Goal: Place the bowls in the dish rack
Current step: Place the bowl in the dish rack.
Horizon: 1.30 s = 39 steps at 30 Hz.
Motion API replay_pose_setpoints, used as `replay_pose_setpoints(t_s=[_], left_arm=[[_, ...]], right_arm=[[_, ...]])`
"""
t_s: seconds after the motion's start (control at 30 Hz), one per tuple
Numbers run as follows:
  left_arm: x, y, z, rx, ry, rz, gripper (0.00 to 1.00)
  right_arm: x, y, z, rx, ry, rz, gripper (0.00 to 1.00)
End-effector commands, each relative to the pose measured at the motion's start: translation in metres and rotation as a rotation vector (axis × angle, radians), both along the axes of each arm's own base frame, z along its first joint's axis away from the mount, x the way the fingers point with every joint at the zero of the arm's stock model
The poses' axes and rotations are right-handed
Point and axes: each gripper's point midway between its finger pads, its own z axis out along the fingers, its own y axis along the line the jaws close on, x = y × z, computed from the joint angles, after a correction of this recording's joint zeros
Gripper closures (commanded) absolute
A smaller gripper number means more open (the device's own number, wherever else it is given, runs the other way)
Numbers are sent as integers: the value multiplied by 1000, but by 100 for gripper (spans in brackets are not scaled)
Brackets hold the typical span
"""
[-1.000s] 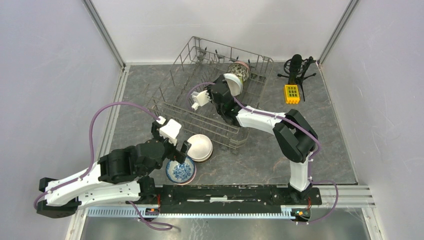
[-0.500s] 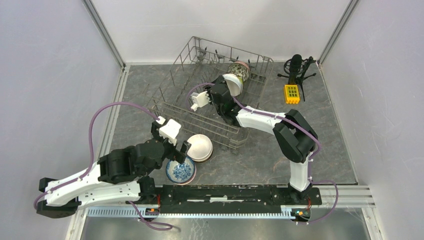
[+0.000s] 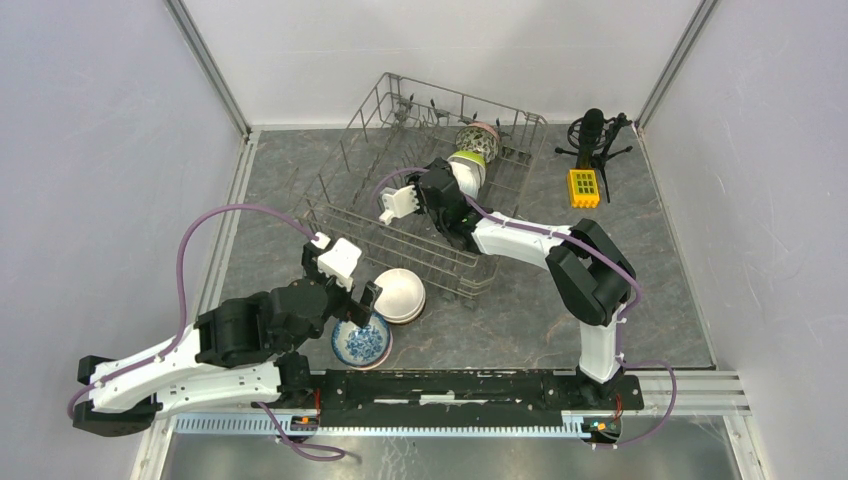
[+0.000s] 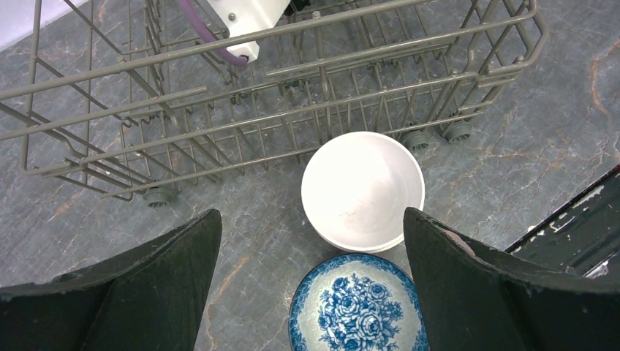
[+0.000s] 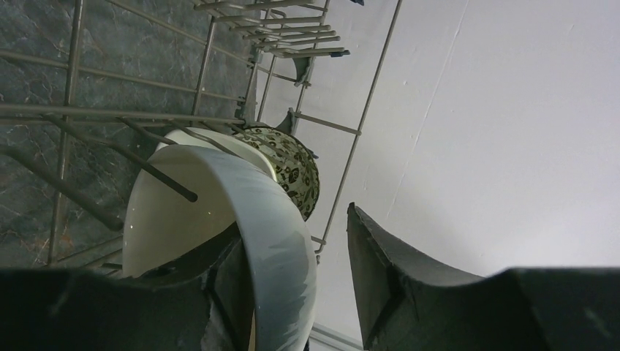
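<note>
Now the right gripper stands with jaws parted astride the rim of a white bowl set on edge in the dish rack, the outer jaw clear of its wall. Behind lean a pale bowl and a patterned bowl: three racked. The left gripper hangs wide open above two nested white bowls and one blue-and-white bowl on the table
</note>
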Motion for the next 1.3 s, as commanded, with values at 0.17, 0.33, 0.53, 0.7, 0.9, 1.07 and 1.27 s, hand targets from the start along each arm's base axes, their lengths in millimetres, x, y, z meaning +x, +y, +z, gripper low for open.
replay_pose_setpoints(t_s=[0.17,0.33,0.53,0.7,0.9,1.07,1.27], left_arm=[[1,-3,13,-42,-21,-6,0],[1,-3,13,-41,-20,-8,0],[2,-3,13,-41,-21,-6,0],[2,-3,13,-39,-20,-6,0],[2,-4,13,-38,-20,-6,0],[2,-3,13,-38,-20,-6,0],[2,-4,13,-38,-20,-6,0]], right_arm=[[8,7,41,161,-60,-23,46],[19,2,36,184,-33,-74,44],[27,1,36,281,11,-98,39],[29,2,40,351,55,-92,38],[23,2,33,358,99,-76,41],[14,1,32,372,128,-65,44],[0,1,34,398,146,-50,44]])
